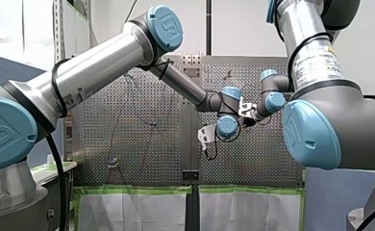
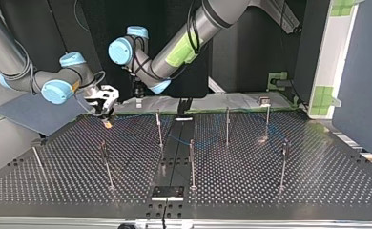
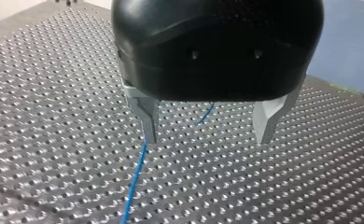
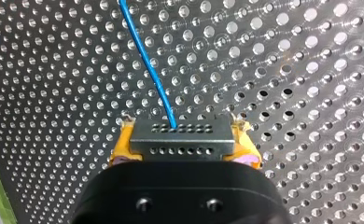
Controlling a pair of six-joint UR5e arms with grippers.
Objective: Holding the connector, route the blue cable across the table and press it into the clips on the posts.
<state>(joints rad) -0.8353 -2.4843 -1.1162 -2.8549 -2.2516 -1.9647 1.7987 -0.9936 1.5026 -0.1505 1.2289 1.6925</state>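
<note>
Pincer of the right arm (image 2: 106,120), at the top view's left, is seen low over the far edge of the bench (image 2: 317,181). In the right wrist view its yellow pads (image 4: 122,143) are closed onto the grey connector (image 4: 180,135), which is held squarely between them. The grasp, the task's first part, is therefore judged done. From the connector the blue cable (image 4: 147,65) is led away ahead of this pincer over the perforated plate.

In the middle of the top view only faint blue stretches are made out, near the far edge and low among the middle posts (image 2: 191,162). The cable there thus appears to lie on or close to the bench rather than up at the clips. Whether any clip has been filled cannot be told; none is seen with the cable in it.

Next comes the left arm's pincer (image 3: 208,133), whose metal fingers (image 3: 147,119) are spread wide with nothing between them. In the left wrist view the cable is seen passing just beside one fingertip and running on across the plate. At the top view's right, blue cable is seen at the tops of the posts there. The routing across the bench and the pressing into the clips are judged to be left almost in full.
</note>
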